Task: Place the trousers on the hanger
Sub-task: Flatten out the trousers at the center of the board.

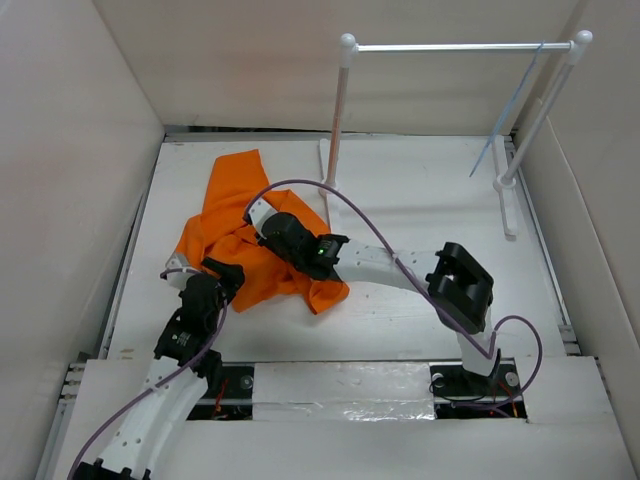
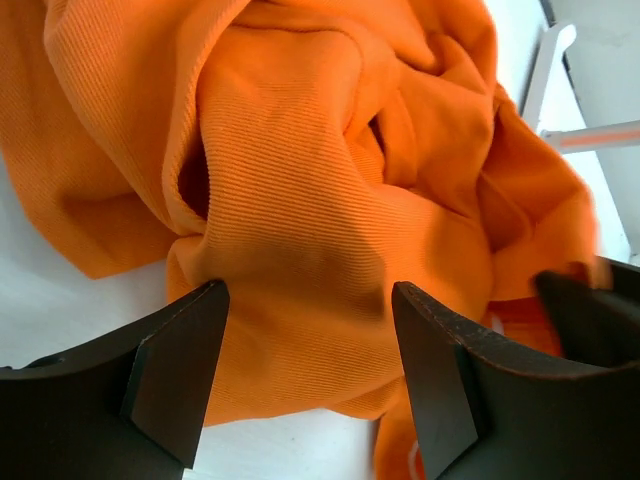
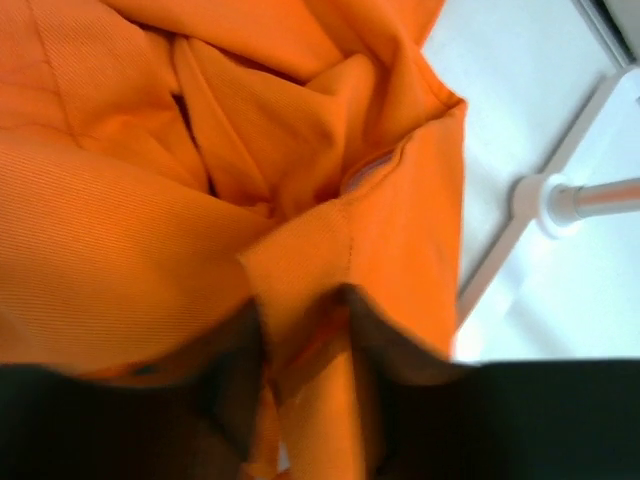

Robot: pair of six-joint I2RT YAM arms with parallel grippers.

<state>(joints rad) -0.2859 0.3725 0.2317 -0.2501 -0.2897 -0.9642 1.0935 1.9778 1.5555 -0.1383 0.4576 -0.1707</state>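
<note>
Table [image 1: 420,200] is white w/ pale walls round it. Trousers [image 1: 228,225] lie crumpled in a heap on the left-centre of it, one leg running toward the back wall, all flat on the surface & well apart from the hanger. Rack [image 1: 336,120] stands at the back right, two white posts w/ a silver crossbar; its near-left foot sits just beside the cloth.

R gripper [image 3: 310,400]: from my wrist cam a fold of orange runs down between the dark fingers and they're closing on it, so it's not yet clamped on the trousers, approx mid-heap in the top cam.

L gripper [image 2: 310,370]: fingers [image 2: 175,370] spread apart, low over the near-left edge of the heap, cloth bunched just past the tips; can't tell if they touch it.

Hanger [image 1: 508,110] hangs off the right end of the crossbar, next to the right post, tilted.
</note>
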